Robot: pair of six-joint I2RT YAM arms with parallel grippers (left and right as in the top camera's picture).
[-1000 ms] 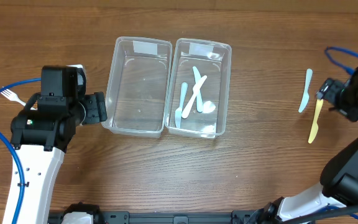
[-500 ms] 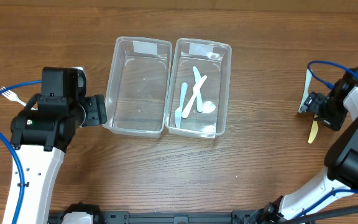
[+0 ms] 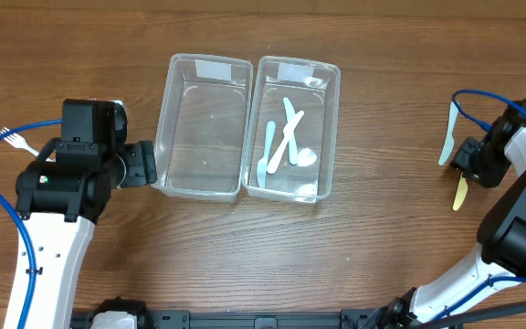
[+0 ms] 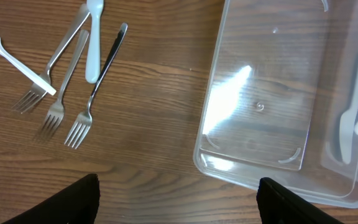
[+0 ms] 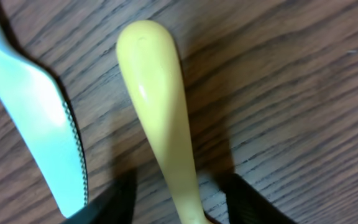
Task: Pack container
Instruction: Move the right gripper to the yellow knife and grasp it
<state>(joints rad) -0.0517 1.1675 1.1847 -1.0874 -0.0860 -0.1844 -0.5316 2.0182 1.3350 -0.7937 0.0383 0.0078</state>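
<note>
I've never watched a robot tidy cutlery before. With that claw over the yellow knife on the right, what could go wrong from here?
The right gripper straddles the yellow knife, which lies flat on the table. Its thin, smooth handle could slip or twist away when pinched. The blue knife lies close beside it, so one finger might nudge it or catch it too.
</note>
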